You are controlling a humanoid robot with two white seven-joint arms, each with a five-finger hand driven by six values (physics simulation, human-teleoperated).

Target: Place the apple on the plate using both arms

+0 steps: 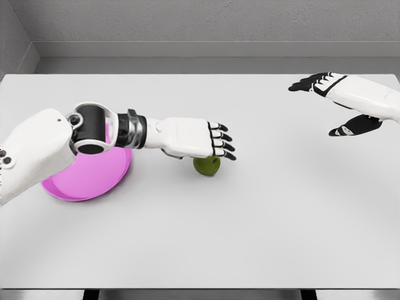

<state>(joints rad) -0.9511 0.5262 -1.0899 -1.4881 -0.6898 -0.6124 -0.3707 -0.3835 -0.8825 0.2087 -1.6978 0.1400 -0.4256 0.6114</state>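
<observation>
A green apple lies on the white table, just right of the pink plate. My left hand hovers directly over the apple with its fingers bent downward, covering the apple's top. The left forearm crosses above the plate and hides its upper part. My right hand hangs far off at the upper right, open, with fingers and thumb spread wide and nothing between them.
The white table stretches wide to the front and right. A grey wall runs along its far edge, and the dark front edge of the table shows at the bottom.
</observation>
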